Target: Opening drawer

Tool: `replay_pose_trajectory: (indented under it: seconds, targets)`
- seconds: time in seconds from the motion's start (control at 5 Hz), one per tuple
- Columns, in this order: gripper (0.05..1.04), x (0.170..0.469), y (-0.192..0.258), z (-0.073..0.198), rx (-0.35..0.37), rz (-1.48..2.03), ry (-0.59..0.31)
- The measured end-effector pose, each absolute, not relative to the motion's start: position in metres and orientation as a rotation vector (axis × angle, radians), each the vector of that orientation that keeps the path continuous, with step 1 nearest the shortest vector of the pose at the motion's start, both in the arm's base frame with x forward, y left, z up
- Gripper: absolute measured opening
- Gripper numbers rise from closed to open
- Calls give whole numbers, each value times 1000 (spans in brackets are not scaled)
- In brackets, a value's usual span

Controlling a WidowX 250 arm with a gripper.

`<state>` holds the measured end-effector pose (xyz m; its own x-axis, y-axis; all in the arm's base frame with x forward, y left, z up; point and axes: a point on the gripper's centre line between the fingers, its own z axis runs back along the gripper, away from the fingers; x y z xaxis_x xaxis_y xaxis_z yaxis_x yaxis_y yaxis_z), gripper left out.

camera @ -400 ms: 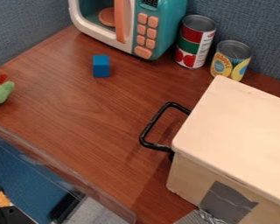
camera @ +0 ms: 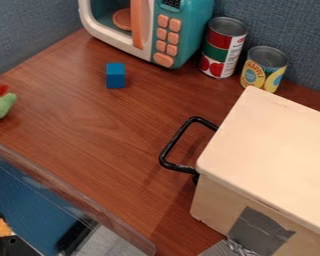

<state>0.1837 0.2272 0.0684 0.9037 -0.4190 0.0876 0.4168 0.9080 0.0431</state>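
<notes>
Apparently closed drawer box point(camera: 273, 145), handle free for the pull.

The drawer box, pale and boxy, sits on the desk point(camera: 109, 137) at the right of the frame. Its black handle point(camera: 177, 140) juts from the left-facing side, near the centre of the frame, with bare desk seen through the loop. Whether the tool is spread or pressed together cannot be told; nothing grips the handle. Opening has probably not begun. For a sound pull, the tool should come down over the long outer bar, near its middle, and hook or pinch it squarely; a hold near one bend could twist the front and jam it. The draw should then run level, leftward and slightly up the frame, at a steady, gentle rate, since lifting might tip or drag the drawer box. The blue block point(camera: 116, 75), at upper left, could be met if the pull runs long.
</notes>
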Motion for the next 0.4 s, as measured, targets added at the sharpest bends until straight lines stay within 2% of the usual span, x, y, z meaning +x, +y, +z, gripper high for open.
replay_pose_trajectory:
  seconds: [0.4]
  targets:
    - [999, 189, 175, 58, -38, -418, -84]
